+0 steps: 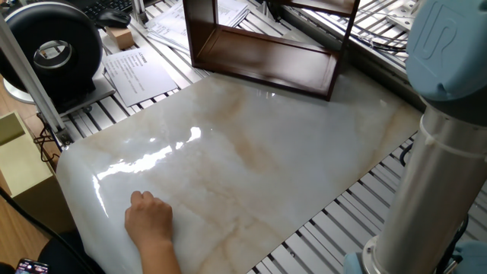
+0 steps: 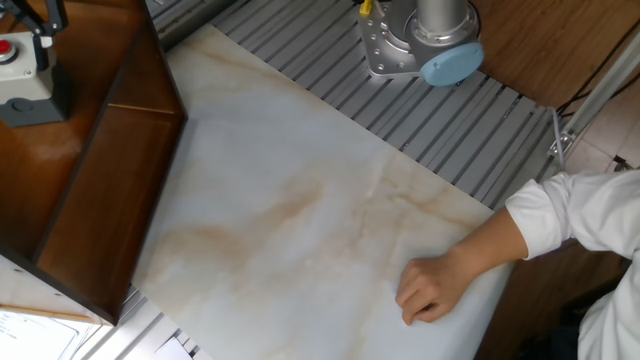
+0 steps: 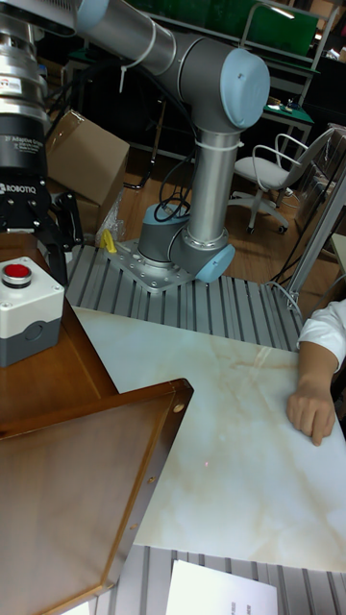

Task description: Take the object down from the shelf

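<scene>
The shelf (image 1: pixel 262 53) (image 2: pixel 100 180) (image 3: pixel 86 452) is a dark reddish-brown open wooden frame at the edge of the marble sheet. On its top board stands the object (image 3: pixel 27 312) (image 2: pixel 25 85), a small grey box with a white top and a red button. My gripper (image 3: pixel 34 252) (image 2: pixel 30 20) hangs just behind and above it, its black fingers (image 3: pixel 65 231) spread apart, open, with nothing held. In the view from the opposite side, the shelf top, the object and the gripper are cut off by the frame.
A person's hand (image 1: pixel 148 217) (image 2: pixel 430 290) (image 3: pixel 312 408) rests on the marble sheet (image 2: pixel 300 200) far from the shelf. The arm's base (image 2: pixel 420 45) stands on the slatted table. A black round device (image 1: pixel 53 49), papers (image 1: pixel 137 72) and a pale yellow box (image 1: pixel 19 160) lie at the side.
</scene>
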Robot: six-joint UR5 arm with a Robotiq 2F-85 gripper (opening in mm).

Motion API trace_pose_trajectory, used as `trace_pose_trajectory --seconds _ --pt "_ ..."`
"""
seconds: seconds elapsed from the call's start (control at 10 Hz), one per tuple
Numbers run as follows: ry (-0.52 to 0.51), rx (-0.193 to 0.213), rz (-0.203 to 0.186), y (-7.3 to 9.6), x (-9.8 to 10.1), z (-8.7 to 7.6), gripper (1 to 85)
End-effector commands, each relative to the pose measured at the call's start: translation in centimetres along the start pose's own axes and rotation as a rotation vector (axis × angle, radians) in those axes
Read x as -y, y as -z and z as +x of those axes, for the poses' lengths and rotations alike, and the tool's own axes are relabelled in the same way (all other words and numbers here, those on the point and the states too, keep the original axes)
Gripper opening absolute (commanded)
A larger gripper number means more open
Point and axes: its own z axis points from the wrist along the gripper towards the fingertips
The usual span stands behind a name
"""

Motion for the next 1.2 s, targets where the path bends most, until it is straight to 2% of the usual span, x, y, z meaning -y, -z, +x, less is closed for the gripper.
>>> trace_pose_trajectory --seconds 0.0,1.1 --pt "0.002 0.028 -0.010 0.01 -0.36 -0.35 85.0" --pt "-0.009 0.051 -0.021 -0.39 -0.53 -0.18 85.0"
